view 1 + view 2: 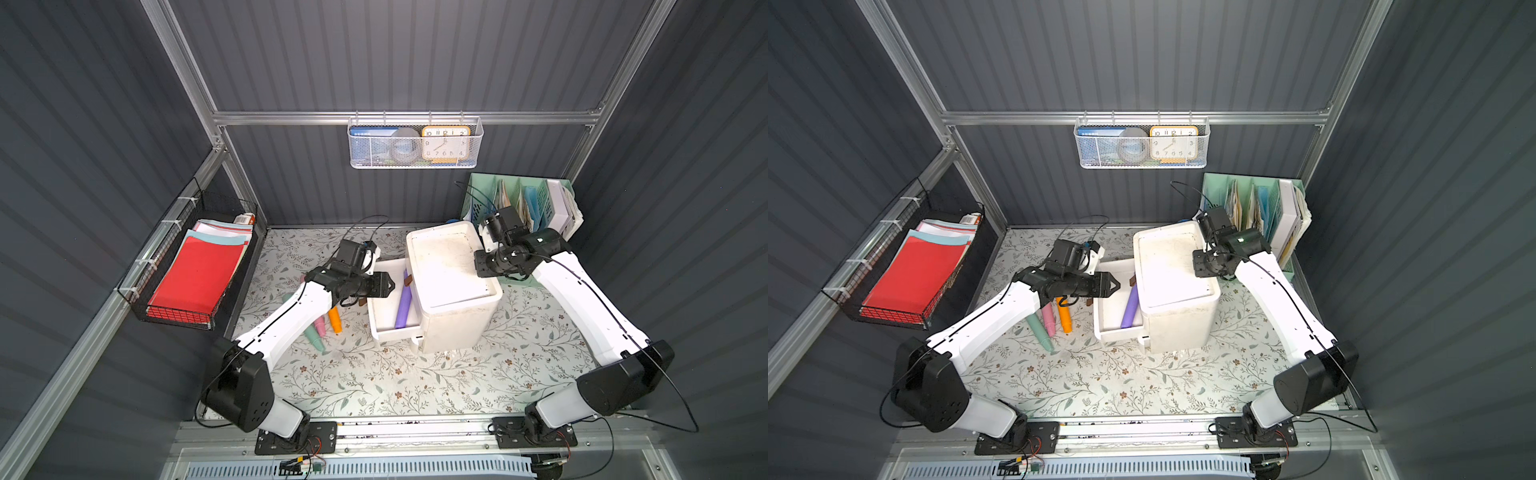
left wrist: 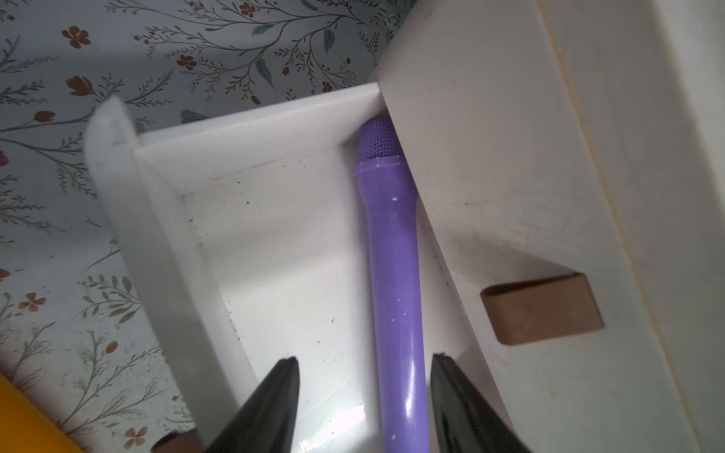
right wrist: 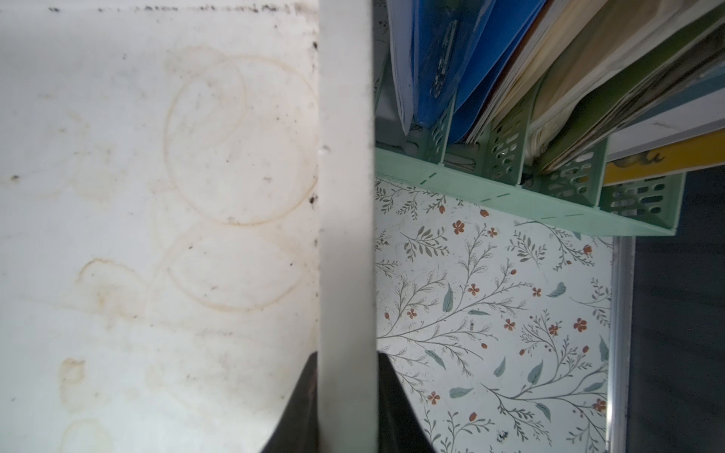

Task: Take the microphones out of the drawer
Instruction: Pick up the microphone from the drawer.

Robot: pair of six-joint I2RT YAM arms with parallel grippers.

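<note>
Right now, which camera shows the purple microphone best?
The left wrist view: the microphone lies large in the drawer, mesh head and handle. In both top views it is a small purple stick. The right wrist view shows the cabinet, not the microphone.

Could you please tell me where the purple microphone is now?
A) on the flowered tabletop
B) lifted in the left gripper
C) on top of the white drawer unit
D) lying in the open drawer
D: the purple microphone lies in the open drawer, the left gripper open astride it.
</note>
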